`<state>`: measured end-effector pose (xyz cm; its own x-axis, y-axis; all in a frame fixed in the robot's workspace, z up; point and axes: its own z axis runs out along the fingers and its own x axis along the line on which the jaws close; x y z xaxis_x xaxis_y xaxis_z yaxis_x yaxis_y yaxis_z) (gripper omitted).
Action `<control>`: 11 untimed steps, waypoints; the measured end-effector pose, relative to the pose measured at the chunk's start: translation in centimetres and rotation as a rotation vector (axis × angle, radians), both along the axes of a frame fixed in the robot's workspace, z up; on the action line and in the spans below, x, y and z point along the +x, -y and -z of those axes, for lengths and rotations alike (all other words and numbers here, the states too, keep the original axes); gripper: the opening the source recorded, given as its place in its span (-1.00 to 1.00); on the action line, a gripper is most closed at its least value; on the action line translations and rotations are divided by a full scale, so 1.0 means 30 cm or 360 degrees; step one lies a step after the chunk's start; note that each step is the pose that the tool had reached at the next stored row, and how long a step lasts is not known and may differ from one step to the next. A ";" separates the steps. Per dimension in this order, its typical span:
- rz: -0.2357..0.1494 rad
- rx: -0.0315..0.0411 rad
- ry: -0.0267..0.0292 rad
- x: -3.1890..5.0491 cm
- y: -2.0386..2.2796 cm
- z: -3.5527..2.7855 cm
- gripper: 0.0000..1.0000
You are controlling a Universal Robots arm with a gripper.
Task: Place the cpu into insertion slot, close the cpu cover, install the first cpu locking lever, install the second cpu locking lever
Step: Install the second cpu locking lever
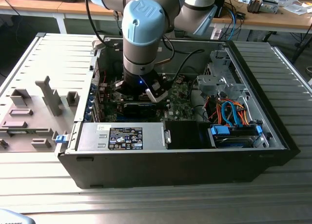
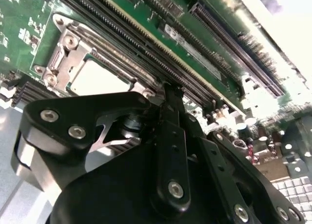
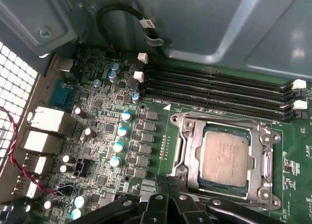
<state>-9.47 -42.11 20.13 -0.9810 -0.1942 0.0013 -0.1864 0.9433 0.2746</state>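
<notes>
Gripper (image 3: 168,185): you have its fingers together, holding nothing, just beside the slot.
Cpu (image 3: 226,158): sits in the slot (image 3: 192,155), cover (image 3: 265,160) down around it.
Memory slots (image 3: 219,90): run beside the slot.
Capacitors (image 3: 119,146): stand near the slot's other side.

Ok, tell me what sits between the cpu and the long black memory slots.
In the first wrist view, only the cpu cover's silver frame edge and a bare strip of green board lie between the cpu and the memory slots.

Motherboard (image 3: 97,131) — green, dotted with silver-topped capacitors. Beside the black memory slots (image 3: 219,87) with white end clips: silver-grey cpu (image 3: 225,157), silver cpu cover (image 3: 190,141). Gripper (image 3: 168,185) — black. Arm (image 1: 144,24) pale blue and grey.
</notes>
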 end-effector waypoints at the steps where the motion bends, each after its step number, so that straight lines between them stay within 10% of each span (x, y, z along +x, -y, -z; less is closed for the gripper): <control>1: 0.0000 -0.0012 0.00024 0.000 -0.001 -0.008 -0.79; 3: 0.0000 -0.0032 0.00032 -0.001 -0.003 -0.011 -0.79; 11: -0.0003 -0.0032 0.00022 -0.004 -0.016 0.004 -0.79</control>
<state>-9.59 -41.63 20.01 -0.9806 -0.1961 0.0039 -0.1887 0.9483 0.2551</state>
